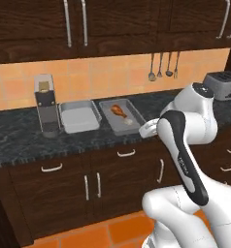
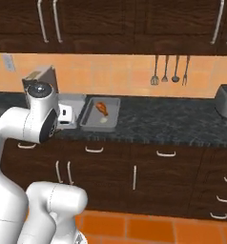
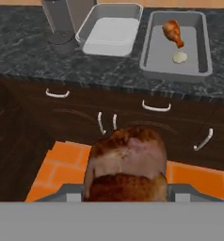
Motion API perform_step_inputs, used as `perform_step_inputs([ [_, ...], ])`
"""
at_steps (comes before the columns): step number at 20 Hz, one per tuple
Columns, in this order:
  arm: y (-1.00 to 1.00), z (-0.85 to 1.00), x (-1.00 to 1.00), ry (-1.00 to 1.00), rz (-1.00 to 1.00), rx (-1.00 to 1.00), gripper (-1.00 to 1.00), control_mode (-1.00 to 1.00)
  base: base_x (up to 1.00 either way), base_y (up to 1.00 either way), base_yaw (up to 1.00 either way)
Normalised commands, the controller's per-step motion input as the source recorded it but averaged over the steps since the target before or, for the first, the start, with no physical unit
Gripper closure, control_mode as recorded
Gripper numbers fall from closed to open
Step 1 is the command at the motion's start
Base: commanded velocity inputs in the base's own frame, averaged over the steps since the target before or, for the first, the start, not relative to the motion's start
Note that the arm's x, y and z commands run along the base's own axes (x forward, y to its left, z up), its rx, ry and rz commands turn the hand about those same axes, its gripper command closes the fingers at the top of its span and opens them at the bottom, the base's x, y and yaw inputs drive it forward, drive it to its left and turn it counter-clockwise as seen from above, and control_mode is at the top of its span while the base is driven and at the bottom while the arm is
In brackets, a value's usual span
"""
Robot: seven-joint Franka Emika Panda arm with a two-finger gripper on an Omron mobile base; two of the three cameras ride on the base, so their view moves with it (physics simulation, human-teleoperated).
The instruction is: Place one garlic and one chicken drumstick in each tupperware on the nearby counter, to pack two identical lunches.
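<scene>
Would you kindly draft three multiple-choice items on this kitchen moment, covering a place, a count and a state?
1. Where does the garlic lie?
A. In the darker tupperware, beside a drumstick
B. In the pale tupperware
C. On the floor

2. How many chicken drumsticks are in view?
A. One
B. Two
C. Three

3. What state is the pale tupperware in?
A. Holding a garlic
B. Empty
C. Overturned

Answers:
1. A: the garlic sits near the drumstick in the tray.
2. B: one in the darker tray, another, the held drumstick, at the claw.
3. B: its bare floor shows, upright on the counter.
</scene>
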Motion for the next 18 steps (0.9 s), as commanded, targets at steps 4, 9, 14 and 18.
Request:
perform_step_inputs([
  [4, 0.00, 0.00, 0.00, 0.00, 0.00, 0.00, 1.00, 1.00, 0.61, 1.00, -0.24],
  [9, 0.00, 0.00, 0.00, 0.00, 0.00, 0.00, 1.00, 1.00, 0.99, 0.78, -0.06],
  [14, 0.00, 0.00, 0.00, 0.00, 0.00, 0.00, 1.00, 1.00, 1.00, 0.16, 0.00],
  [18, 0.00, 0.00, 0.00, 0.00, 0.00, 0.00, 1.00, 1.00, 0.80, 0.00, 0.00],
])
